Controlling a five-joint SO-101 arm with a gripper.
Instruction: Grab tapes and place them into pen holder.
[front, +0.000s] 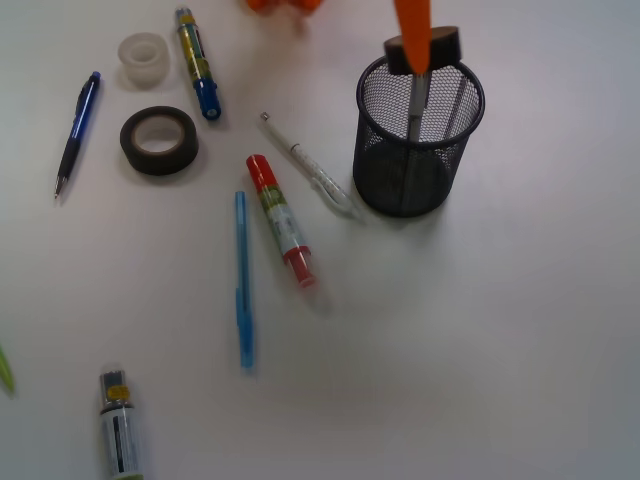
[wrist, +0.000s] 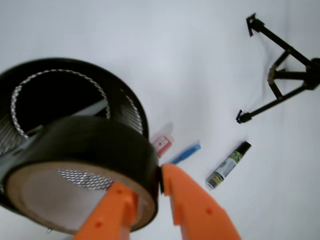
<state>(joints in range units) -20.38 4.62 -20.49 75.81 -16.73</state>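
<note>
Over the mouth of the black wire-mesh pen holder hangs a black tape roll, held by my orange gripper, which comes in from the top edge. The wrist view shows the gripper shut on the wall of this black tape, one finger inside the ring and one outside, with the pen holder's rim just below. A second black tape lies flat at the left of the table. A translucent whitish tape sits behind it.
Scattered on the white table are a red-capped glue stick, a light blue pen, a clear pen, a dark blue pen, a blue-capped glue stick and another glue stick. A black tripod stands further off.
</note>
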